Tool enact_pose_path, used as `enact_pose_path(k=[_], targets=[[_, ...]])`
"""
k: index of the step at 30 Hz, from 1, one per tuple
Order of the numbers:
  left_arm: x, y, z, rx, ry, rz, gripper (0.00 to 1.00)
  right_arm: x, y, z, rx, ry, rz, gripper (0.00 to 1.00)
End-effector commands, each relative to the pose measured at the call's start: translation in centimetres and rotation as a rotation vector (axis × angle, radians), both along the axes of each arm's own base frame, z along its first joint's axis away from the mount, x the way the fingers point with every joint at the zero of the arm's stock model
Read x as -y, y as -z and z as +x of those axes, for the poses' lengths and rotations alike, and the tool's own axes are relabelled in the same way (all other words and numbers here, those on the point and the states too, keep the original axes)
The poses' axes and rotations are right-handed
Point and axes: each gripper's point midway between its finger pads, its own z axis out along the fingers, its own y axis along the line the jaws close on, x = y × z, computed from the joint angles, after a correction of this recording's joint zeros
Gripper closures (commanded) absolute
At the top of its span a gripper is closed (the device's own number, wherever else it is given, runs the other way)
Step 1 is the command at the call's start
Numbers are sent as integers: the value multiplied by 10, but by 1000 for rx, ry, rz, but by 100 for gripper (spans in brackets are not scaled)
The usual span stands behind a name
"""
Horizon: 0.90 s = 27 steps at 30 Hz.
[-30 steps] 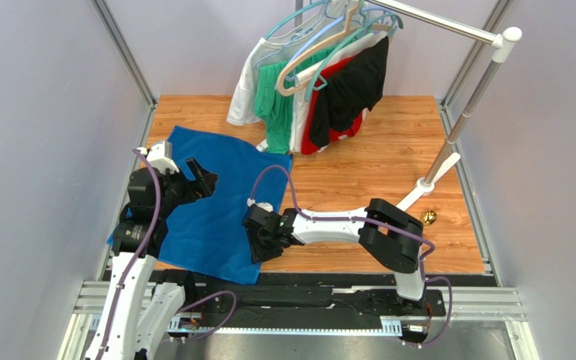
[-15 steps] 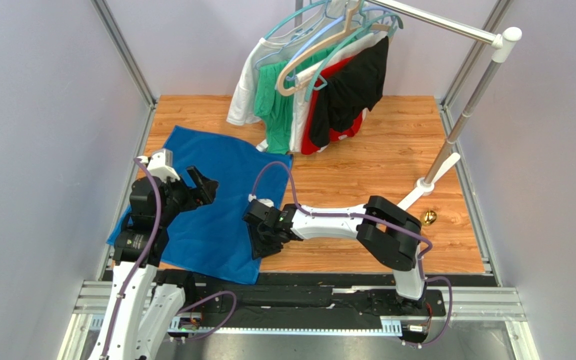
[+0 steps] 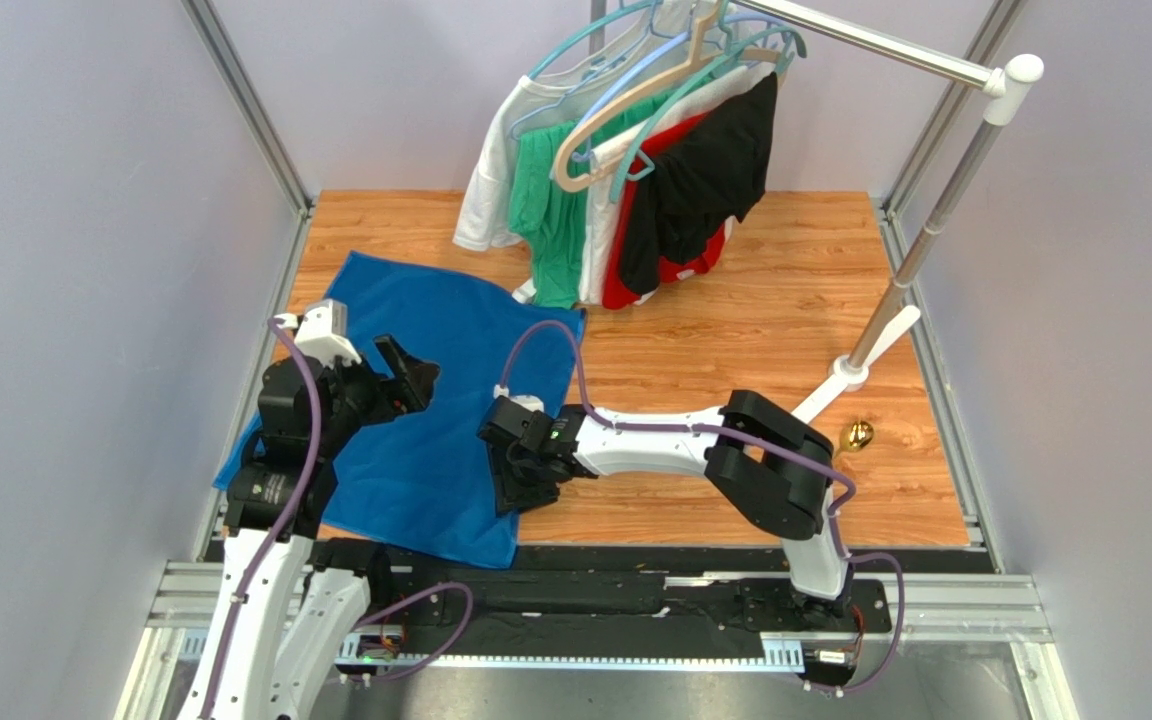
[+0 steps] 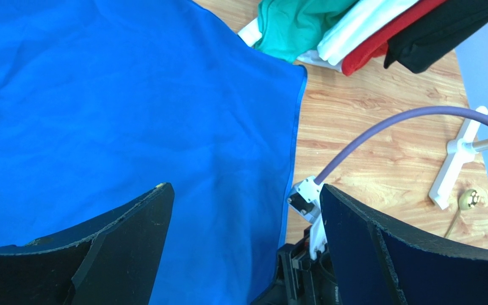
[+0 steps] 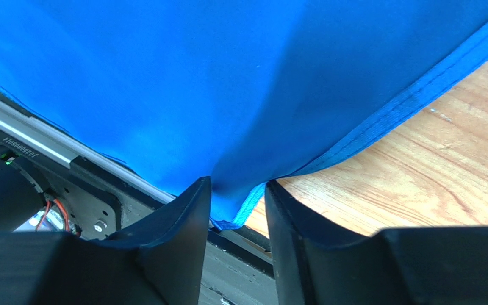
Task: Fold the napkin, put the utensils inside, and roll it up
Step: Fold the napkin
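Observation:
The blue napkin (image 3: 455,338) lies spread flat on the left of the wooden table, its near right corner at the table's front edge. My right gripper (image 3: 515,492) is low over the napkin's right hem near that corner. In the right wrist view its jaws (image 5: 235,187) stand partly apart, and a small ridge of napkin (image 5: 164,76) rises between them. One finger is over cloth, the other over wood. My left gripper (image 3: 409,368) hovers wide open above the napkin's left half, holding nothing (image 4: 243,190). A gold spoon is in view.
A clothes rack (image 3: 898,285) stands at the back right, with green, white, red and black garments (image 3: 642,180) hanging low over the table's far middle. The gold spoon (image 3: 859,435) lies by the rack's foot. Bare wood (image 3: 748,345) lies to the napkin's right.
The left arm has drawn back a little toward the near side. The right gripper has shifted only slightly at the napkin's hem, and its jaws have widened a bit.

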Motion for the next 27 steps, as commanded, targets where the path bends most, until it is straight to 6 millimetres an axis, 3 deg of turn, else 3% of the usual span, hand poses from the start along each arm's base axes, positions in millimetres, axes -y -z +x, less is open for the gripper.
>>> enact_pose_path(k=[1,4,7,10,13,19,27], targets=[[1,-13,-3,40,12,19,6,12,21,2,-2,30,-103,59],[3,-13,-4,41,23,15,6,14,23,0,-9,31,-117,65],[3,-13,-5,46,23,15,6,17,21,0,-7,34,-131,84],[5,-15,-7,52,31,16,6,17,14,1,1,22,-127,88],[6,-14,-7,50,33,12,6,11,5,4,10,12,-107,99],[11,-11,-6,63,49,-11,7,-10,-19,20,9,-14,-25,100],[13,-22,-18,183,72,-30,14,-25,-36,65,-62,1,116,100]])
